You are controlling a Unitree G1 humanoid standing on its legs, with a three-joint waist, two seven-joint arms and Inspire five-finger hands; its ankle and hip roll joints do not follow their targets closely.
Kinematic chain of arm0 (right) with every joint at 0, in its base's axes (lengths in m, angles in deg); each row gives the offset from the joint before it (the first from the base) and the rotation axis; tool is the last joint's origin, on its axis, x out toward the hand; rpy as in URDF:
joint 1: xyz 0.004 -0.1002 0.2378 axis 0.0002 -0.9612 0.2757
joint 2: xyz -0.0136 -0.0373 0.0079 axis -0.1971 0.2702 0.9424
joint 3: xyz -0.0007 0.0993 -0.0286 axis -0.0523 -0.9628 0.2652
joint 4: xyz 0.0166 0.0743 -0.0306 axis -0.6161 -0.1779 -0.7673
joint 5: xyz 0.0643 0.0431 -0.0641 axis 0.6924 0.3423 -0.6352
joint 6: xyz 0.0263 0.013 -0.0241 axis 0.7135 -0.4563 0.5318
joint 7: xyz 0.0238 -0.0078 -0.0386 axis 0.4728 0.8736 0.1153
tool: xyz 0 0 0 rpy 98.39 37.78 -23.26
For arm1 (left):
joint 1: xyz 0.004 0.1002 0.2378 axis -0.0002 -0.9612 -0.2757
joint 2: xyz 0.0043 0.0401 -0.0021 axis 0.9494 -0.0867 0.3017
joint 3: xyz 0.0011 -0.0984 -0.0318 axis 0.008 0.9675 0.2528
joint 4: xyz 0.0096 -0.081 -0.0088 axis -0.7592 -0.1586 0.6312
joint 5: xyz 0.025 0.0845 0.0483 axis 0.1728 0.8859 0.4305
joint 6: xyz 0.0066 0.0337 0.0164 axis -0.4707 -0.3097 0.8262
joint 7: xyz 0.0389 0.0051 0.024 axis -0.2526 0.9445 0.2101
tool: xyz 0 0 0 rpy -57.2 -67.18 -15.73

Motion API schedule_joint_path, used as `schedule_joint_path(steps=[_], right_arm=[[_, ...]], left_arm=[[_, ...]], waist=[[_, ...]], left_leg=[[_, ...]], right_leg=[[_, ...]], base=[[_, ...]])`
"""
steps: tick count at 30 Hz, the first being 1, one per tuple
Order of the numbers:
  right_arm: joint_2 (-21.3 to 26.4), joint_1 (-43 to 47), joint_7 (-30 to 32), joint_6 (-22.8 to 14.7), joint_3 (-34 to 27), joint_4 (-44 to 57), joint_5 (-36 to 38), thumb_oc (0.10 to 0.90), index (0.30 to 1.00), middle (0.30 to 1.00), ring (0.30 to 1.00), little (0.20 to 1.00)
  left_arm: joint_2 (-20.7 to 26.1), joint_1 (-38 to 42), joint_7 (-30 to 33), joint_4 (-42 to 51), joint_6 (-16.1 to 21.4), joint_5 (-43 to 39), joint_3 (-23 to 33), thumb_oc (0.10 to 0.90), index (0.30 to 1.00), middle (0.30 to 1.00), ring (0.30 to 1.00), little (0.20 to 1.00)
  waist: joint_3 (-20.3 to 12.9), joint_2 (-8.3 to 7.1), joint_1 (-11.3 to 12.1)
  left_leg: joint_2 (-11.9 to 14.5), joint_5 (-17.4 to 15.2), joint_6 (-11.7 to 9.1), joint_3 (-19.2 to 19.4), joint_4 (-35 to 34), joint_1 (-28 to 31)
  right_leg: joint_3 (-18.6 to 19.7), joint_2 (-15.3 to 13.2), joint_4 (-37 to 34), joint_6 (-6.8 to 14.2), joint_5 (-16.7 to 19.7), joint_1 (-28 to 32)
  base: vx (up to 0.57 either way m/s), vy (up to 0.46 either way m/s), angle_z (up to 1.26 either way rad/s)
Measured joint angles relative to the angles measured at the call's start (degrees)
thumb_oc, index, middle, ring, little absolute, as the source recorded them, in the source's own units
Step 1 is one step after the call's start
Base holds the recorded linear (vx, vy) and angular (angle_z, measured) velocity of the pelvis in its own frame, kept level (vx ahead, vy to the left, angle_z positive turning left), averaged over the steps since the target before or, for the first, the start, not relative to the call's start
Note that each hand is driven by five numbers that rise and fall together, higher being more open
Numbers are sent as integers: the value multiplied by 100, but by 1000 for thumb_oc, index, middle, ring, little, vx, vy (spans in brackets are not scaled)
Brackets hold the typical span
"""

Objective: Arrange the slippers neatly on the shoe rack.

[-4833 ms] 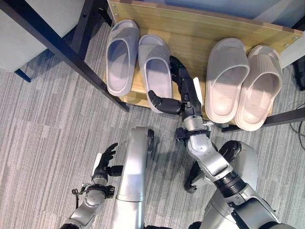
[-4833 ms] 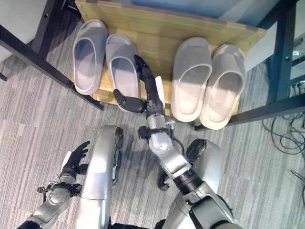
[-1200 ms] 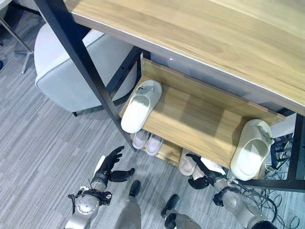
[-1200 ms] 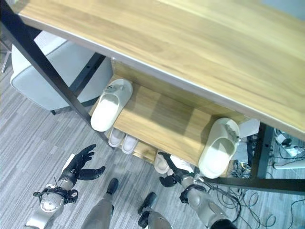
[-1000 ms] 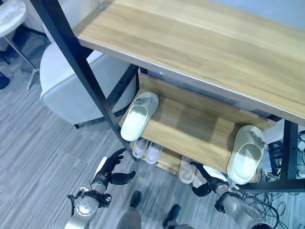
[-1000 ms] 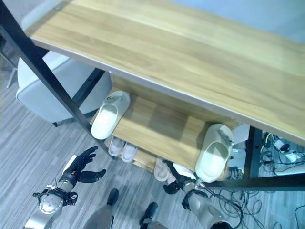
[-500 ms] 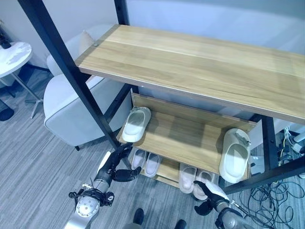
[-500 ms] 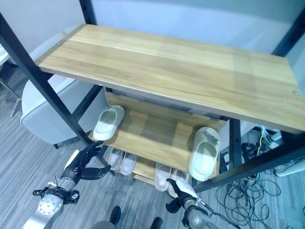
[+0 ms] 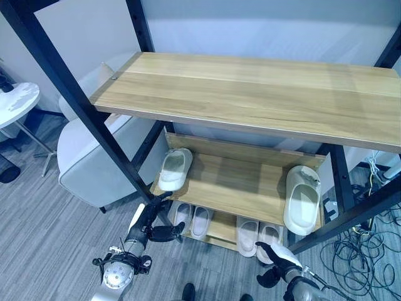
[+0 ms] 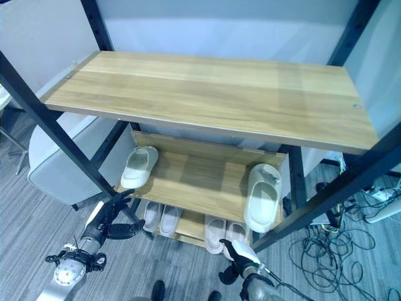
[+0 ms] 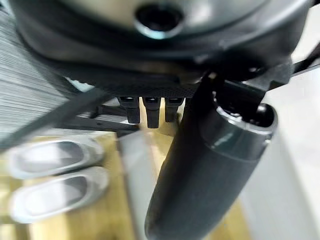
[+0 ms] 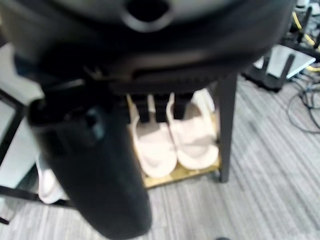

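Note:
The wooden shoe rack (image 9: 263, 94) has three levels. On its middle shelf (image 9: 244, 179) a white slipper (image 9: 175, 168) lies at the left end and a pale green one (image 9: 301, 199) at the right end. Down on the bottom shelf a grey pair (image 9: 191, 219) and a beige pair (image 9: 257, 235) lie side by side. My left hand (image 9: 149, 222) hovers open and empty in front of the grey pair (image 11: 55, 175). Open and empty too, my right hand (image 9: 276, 257) hangs low before the beige pair (image 12: 175, 140).
Black steel posts (image 9: 81, 106) frame the rack, and one slants across its left front. A grey armchair (image 9: 94, 157) and a small round white table (image 9: 15, 103) stand to the left. Cables (image 9: 369, 251) lie on the carpet at the right.
The camera has risen and tilted up, so the whole rack now shows. Both hands have risen and stay open, the left far more than the right. The slippers have not moved.

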Motion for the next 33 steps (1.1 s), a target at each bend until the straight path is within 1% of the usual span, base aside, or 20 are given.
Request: schedule_joint_path(steps=[1,6,11,15,16,18,21,23,26,28,31,33], right_arm=[[0,0,-43,7,0,1,-1,800,900,900,900,900],[12,1,-64,43,-9,9,-20,800,900,900,900,900],[13,-7,-89,81,-100,18,-63,800,900,900,900,900],[21,-14,-176,83,-121,35,-64,800,900,900,900,900],[20,-27,-182,83,-120,37,-63,800,900,900,900,900],[22,-51,-182,83,-131,37,-63,800,900,900,900,900],[30,-60,-185,85,-140,42,-63,800,900,900,900,900],[33,-101,-191,93,-158,40,-63,800,900,900,900,900],[33,-129,-248,95,-156,35,-63,800,900,900,900,900],[33,-127,-288,98,-156,34,-63,800,900,900,900,900],[33,-123,-290,100,-153,22,-63,800,900,900,900,900],[32,-118,-287,103,-152,21,-63,800,900,900,900,900]], left_arm=[[-14,-62,-1,-95,-96,50,0,800,900,900,900,900],[-236,-198,12,-653,-240,162,74,800,900,900,900,900],[-238,-374,-17,-681,-296,254,108,800,900,900,900,900],[-234,-611,-130,-169,-293,140,347,800,900,900,900,900],[-234,-711,-140,90,-289,93,451,800,900,900,900,900],[-232,-868,-232,533,-279,-133,666,800,900,900,900,900],[-225,-975,-355,991,-278,-527,903,800,900,900,900,900],[-205,-996,-417,1289,-277,-753,982,800,900,900,900,900],[-203,-995,-515,1675,-277,-991,1087,800,900,900,900,900],[-198,-962,-509,1849,-267,-997,1147,800,900,900,900,900],[-173,-796,-445,1854,-231,-944,1143,800,900,900,900,900],[-180,-598,-315,1845,-231,-734,1093,800,900,900,900,900]], waist=[[0,0,-3],[-2,5,9],[-2,5,23],[1,9,36],[3,10,33],[8,19,51],[46,74,95],[60,111,153],[63,122,177],[65,119,179],[67,115,175],[72,108,170]], left_leg=[[2,0,0,1,-4,15],[1,0,0,2,-9,23],[2,8,11,-5,-20,21],[2,20,25,-9,-47,26],[1,20,26,-10,-48,24],[1,20,26,-15,-49,23],[0,20,26,-21,-49,22],[0,20,26,-22,-49,22],[1,21,24,-34,-48,18],[-1,21,24,-34,-48,19],[0,21,24,-33,-48,20],[0,21,24,-30,-48,22]], right_leg=[[-1,2,-1,4,-3,14],[-4,1,-1,7,-6,26],[-11,1,-1,7,-6,25],[-14,0,-1,8,-6,19],[-17,0,-1,10,-7,16],[-23,-1,-1,14,-11,17],[-33,-2,-1,15,-11,20],[-36,-2,-1,15,-11,21],[-56,-1,-1,23,-17,24],[-58,-3,-1,26,-19,26],[-59,-3,0,27,-20,27],[-56,-4,-1,27,-20,28]], base=[[0,0,0],[0,0,0],[0,0,0],[0,0,0],[0,0,0],[0,0,0],[0,0,0],[0,0,0],[0,0,0],[0,0,0],[0,0,0],[0,0,0]])
